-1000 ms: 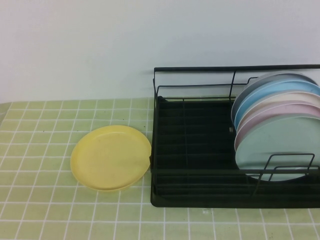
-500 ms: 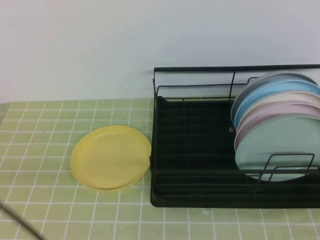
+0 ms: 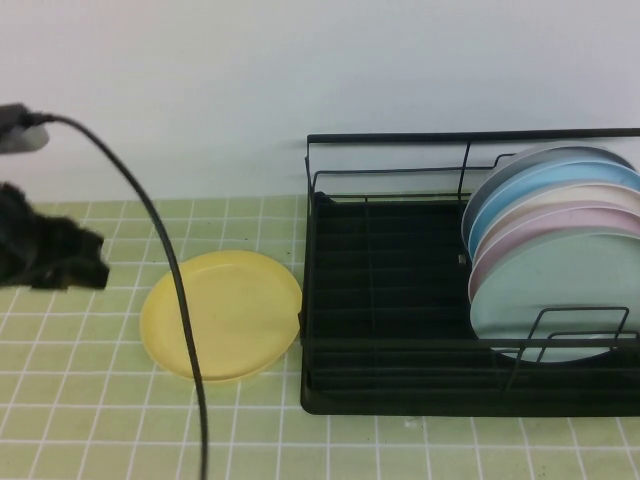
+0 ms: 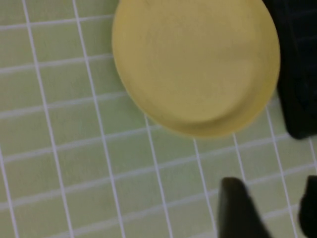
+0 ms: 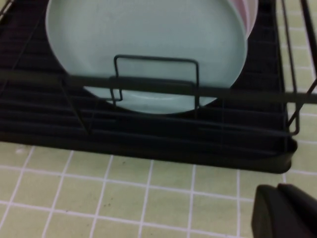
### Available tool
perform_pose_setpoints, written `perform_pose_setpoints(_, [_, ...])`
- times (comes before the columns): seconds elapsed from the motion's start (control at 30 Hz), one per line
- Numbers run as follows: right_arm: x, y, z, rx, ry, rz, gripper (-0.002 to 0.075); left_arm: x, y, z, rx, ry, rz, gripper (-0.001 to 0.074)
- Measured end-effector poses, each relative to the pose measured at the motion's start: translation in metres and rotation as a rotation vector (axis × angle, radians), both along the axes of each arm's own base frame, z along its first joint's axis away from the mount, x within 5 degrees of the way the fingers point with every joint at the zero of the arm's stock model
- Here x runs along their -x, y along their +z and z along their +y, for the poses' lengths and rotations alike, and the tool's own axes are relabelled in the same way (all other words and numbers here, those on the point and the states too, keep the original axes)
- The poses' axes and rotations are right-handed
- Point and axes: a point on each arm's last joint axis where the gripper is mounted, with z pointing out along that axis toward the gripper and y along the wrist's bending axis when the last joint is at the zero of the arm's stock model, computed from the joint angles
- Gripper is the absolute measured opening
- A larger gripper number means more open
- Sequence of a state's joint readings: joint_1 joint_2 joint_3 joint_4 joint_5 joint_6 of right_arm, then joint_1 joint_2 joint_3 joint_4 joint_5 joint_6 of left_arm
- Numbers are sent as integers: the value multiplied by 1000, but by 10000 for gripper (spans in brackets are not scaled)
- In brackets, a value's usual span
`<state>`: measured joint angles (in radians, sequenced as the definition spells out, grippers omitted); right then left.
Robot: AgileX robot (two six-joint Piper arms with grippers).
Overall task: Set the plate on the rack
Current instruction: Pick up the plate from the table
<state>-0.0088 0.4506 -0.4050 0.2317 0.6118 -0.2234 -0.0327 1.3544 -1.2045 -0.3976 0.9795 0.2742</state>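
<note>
The pale-yellow plate [image 3: 222,315] lies flat on the green tiled table, just left of the black wire rack [image 3: 390,138]. It also shows in the left wrist view [image 4: 195,64], beside a corner of the rack [image 4: 299,74]. My left gripper [image 4: 272,210] hovers above the tiles near the plate, open and empty. The left arm's black body [image 3: 50,255] hangs left of the plate. My right gripper [image 5: 290,210] is shut and empty, over the tiles in front of the rack [image 5: 148,134]. It is out of the high view.
Several plates stand upright in the rack's right end, a pale mint-green one [image 3: 555,295] in front and a pink one [image 3: 560,222] behind it. The rack's left part holds nothing. A black cable [image 3: 180,300] from the left arm crosses in front of the yellow plate.
My left arm has come into the high view and now hangs at the left edge, its cable crossing the plate. The plate and rack have not moved.
</note>
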Motion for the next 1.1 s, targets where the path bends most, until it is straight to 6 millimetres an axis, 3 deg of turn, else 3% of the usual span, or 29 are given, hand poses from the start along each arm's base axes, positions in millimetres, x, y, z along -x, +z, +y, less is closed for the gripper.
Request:
perform_pose_setpoints(0.07, [0,1,0,-1,-2,-8,10,-22,-7,0,11,28,15,487])
perform_pose_setpoints(0.27, [-1,2,0,-1,-6,-24,10,-71,-36,-1,-3,24,96,421])
perform_pose_setpoints(0.57, [-1,2,-1,0,-7,-29,10,-125,-82,-2,-19,19,148,384])
perform_pose_setpoints(0.77, [-3,2,-2,15,-14,-52,10,-146,-106,-1,-51,10,181,377])
perform_pose_setpoints(1.1, [-4,-3,-2,15,-23,-66,10,-161,-137,-1,-86,23,174,375])
